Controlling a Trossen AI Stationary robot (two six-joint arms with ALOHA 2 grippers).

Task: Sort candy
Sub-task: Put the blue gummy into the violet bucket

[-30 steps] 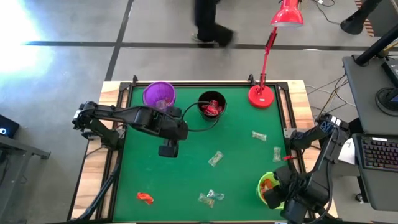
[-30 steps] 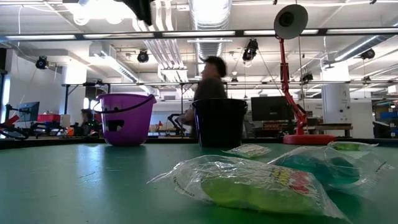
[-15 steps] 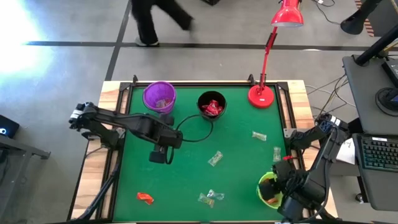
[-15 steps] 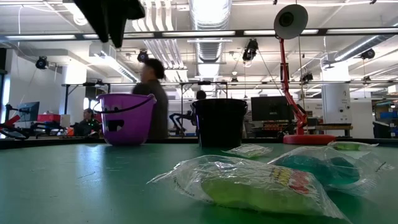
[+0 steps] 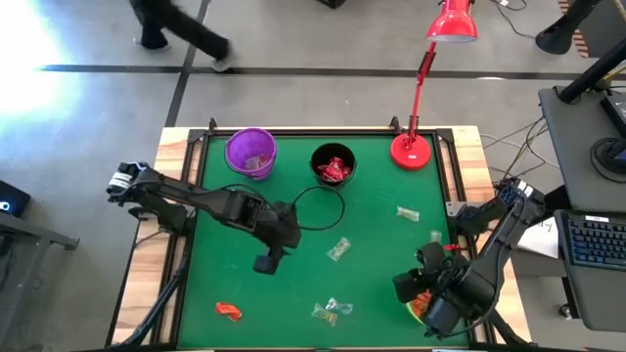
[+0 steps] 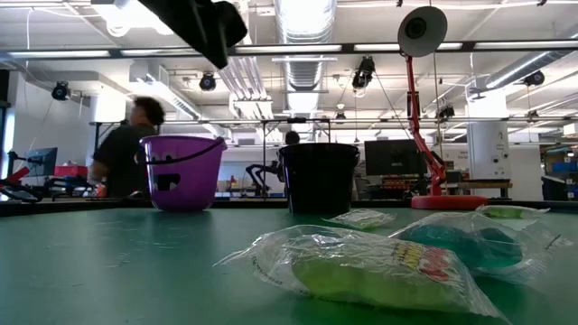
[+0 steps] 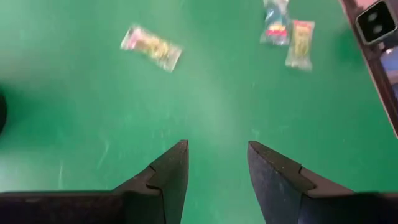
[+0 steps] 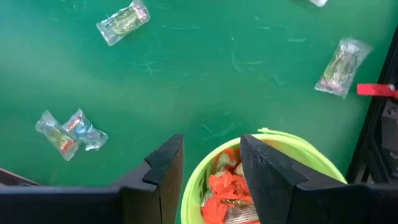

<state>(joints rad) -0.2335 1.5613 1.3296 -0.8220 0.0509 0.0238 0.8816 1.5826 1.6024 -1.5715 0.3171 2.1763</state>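
While several small wrapped sweets lie scattered on the green felt table (image 5: 225, 235), the left gripper (image 5: 266, 262) hangs over the middle of the mat with its two dark fingers (image 7: 169, 177) spread apart and nothing between them. From those fingers the nearest clear-wrapped pale green candy (image 5: 338, 249) lies toward the right arm's side, its long axis slanted; in the left wrist view it (image 7: 151, 47) shows ahead of the fingertips and off to one side. A touching pair of clear-wrapped sweets (image 5: 331, 311) sits nearer the front edge, and a shiny red-wrapped candy (image 5: 228, 311) rests alone by the front left corner. The right gripper (image 5: 421, 289) hovers at the rim of the lime green plastic cup (image 8: 273, 140), which holds orange-red sweets, its fingers (image 8: 163, 171) also apart and empty. Two more clear-wrapped pieces (image 5: 407, 212) lie on the right side. I judge the left arm nearer the slanted candy than the right, so its fingers would need turning to close across the wrapper's short side.
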